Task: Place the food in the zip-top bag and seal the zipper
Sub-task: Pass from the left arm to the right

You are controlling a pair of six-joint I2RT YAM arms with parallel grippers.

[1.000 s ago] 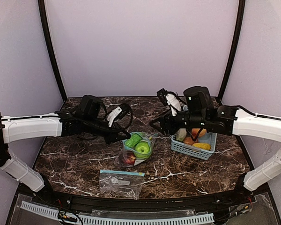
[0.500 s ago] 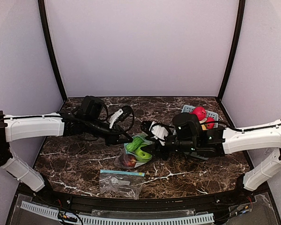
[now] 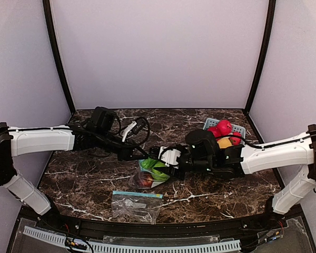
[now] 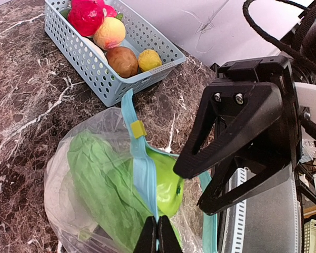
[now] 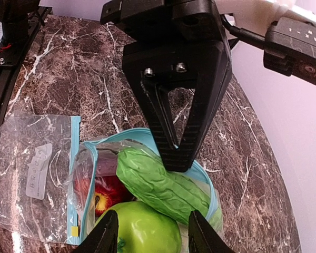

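1. The right arm (image 3: 274,153) is swinging over from the basket (image 4: 89,74) and is now reaching across the zip-top bag (image 4: 60,168). The right gripper (image 5: 152,215) is hovering at the bag's mouth with its jaws apart, clamping nothing I can make out.
2. The left gripper (image 4: 158,233) is staying put, jaws together, pinching the bag's blue zipper strip (image 4: 142,174).
3. The basket is still holding food, including a red piece (image 4: 87,16) and a peach-coloured piece (image 4: 109,32), so loading is looking unfinished.
4. A second bag (image 3: 137,203) is lying flat nearer the bases, right next to the held one.
5. In the held bag, a leafy green vegetable (image 5: 160,185), a green apple (image 5: 142,234) and a red apple (image 5: 102,194) are bulging up and crowding the zipper line.
6. A small yellow tab (image 4: 138,128) is sitting on the strip.
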